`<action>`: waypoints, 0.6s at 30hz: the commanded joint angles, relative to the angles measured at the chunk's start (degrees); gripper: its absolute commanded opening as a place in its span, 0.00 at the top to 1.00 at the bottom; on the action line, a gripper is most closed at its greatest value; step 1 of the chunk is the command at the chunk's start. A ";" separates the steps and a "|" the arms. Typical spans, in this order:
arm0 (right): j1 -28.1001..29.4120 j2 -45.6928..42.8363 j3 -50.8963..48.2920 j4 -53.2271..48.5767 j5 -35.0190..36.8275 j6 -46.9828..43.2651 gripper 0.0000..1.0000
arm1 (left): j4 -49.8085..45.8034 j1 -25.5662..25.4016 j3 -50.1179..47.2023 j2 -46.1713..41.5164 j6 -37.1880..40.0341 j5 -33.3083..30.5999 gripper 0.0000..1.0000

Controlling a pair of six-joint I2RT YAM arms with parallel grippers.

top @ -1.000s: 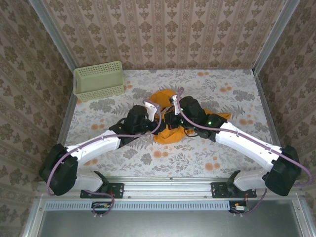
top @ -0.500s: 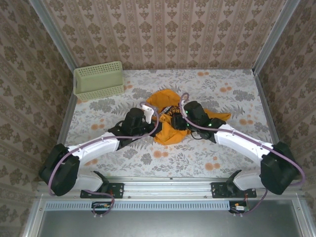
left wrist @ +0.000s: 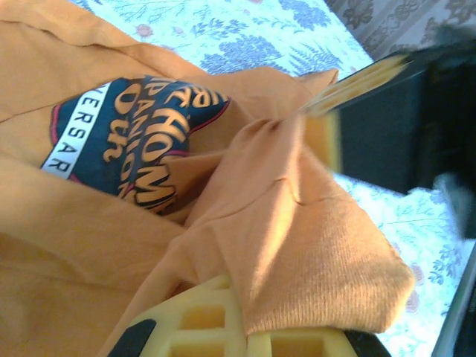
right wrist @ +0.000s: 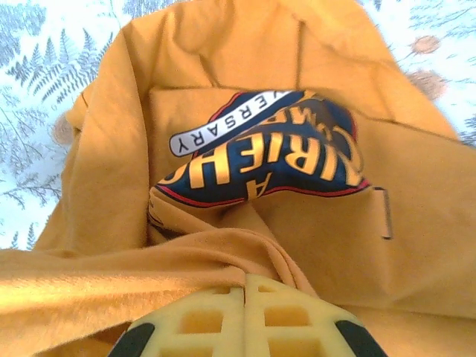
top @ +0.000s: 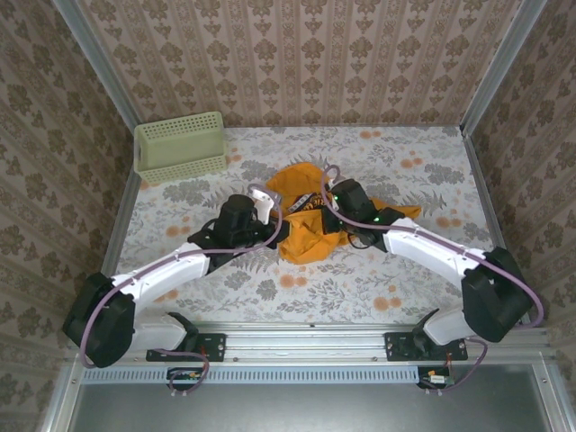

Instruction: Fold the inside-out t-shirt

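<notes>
The inside-out t-shirt (top: 306, 229) lies crumpled in the middle of the table, orange-yellow, with its dark blue and white print (right wrist: 260, 152) facing up inside the folds. My left gripper (top: 273, 213) sits at the shirt's left edge. In the left wrist view it (left wrist: 242, 305) is shut on a thin fold of the cloth (left wrist: 312, 245), which drapes over the yellow fingers. My right gripper (top: 322, 205) is over the shirt's middle. In the right wrist view it (right wrist: 245, 286) is shut, with a ridge of cloth (right wrist: 186, 256) pinched at the fingertips.
A pale green mesh basket (top: 180, 147) stands at the back left corner. The floral tablecloth (top: 405, 171) is bare to the right and in front of the shirt. Patterned walls close in the table on three sides. The right gripper's black body (left wrist: 394, 126) hangs close to the left one.
The right gripper let go, moved down and to the right, and shut again on the cloth. The left gripper closed fully on its fold and drew a little leftward. The shirt has spread, showing more print.
</notes>
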 commanded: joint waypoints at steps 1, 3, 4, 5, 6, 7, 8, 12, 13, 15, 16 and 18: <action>-0.88 -7.28 0.18 -5.04 1.36 0.47 1.00 | -4.83 1.14 0.01 -0.86 3.77 -2.03 1.00; -1.16 -10.78 -0.30 -7.72 0.31 1.33 1.00 | -5.08 1.96 0.59 -0.45 4.36 -2.24 0.99; -1.25 -12.73 -0.65 -9.22 0.05 1.90 1.00 | -5.09 2.39 1.00 -0.05 4.59 -2.33 0.98; -1.41 -14.29 -1.02 -10.39 -0.35 2.27 1.00 | -4.99 2.75 1.46 0.44 4.82 -2.18 0.98; -1.58 -16.07 -1.41 -11.68 -1.03 2.60 1.00 | -4.73 3.20 2.17 1.33 4.96 -1.61 0.98; -1.69 -17.55 -1.87 -12.84 -1.51 2.91 1.00 | -4.72 3.39 3.03 2.45 5.18 -1.09 0.98; -1.79 -18.59 -2.41 -13.40 -2.00 3.22 1.00 | -4.54 3.40 3.97 3.58 5.48 -0.53 0.98; -3.02 -16.94 -3.28 -11.97 -4.59 4.83 1.00 | -4.67 2.13 8.48 9.00 6.17 3.16 0.98; -3.63 -15.28 -2.78 -11.19 -4.93 5.16 1.00 | -4.77 1.38 9.28 10.04 6.56 3.29 0.98; -5.42 -11.33 -1.17 -9.57 -4.59 5.58 1.00 | -5.52 -0.34 10.72 11.60 7.25 3.30 0.98; -6.70 -8.80 -0.25 -8.67 -4.25 6.01 1.00 | -5.84 -0.94 11.21 12.28 7.21 3.34 0.98; -9.81 -3.99 1.69 -7.44 -5.45 6.67 1.00 | -5.51 -1.65 11.53 13.38 6.71 3.86 0.97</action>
